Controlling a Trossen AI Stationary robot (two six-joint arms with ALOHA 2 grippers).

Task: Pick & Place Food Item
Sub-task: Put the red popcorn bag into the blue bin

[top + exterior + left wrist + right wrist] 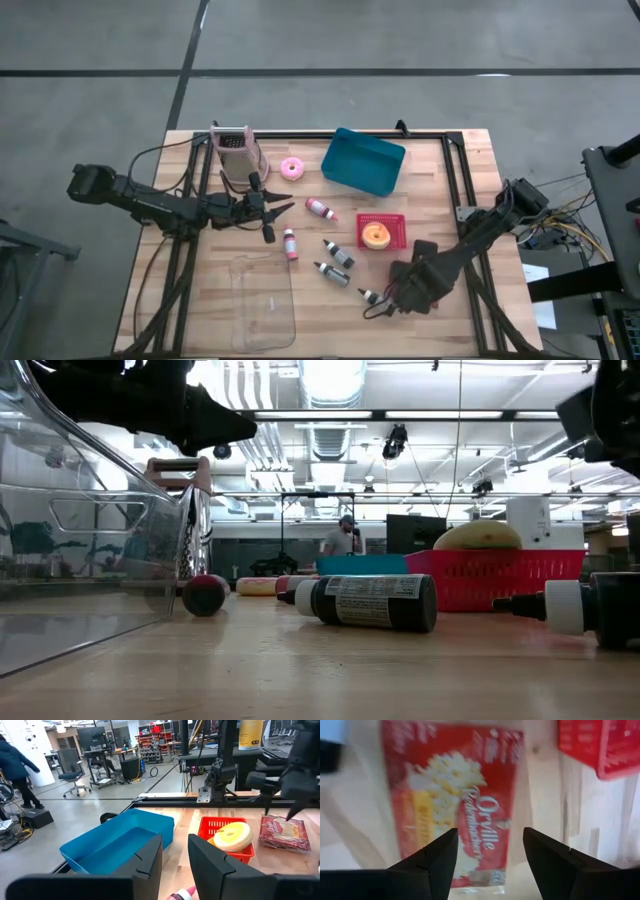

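Bench [440,310]: pale wood planks w/ black frame rails. Bin [363,161]: teal-blue. Basket [383,230]: red mesh, pale yellow ring-shaped item [376,235] inside. Popcorn pkt [452,805]: red, white/yellow popcorn print, white lettering. Donut [292,168]: pink. Grater [237,152]: pinkish frame, grey metal face. Tray [263,300]: clear plastic. Small bottles [337,253]: dark w/ white caps; two others [291,244] pink-red. Left gripper [272,213] & right gripper [489,851]: black.
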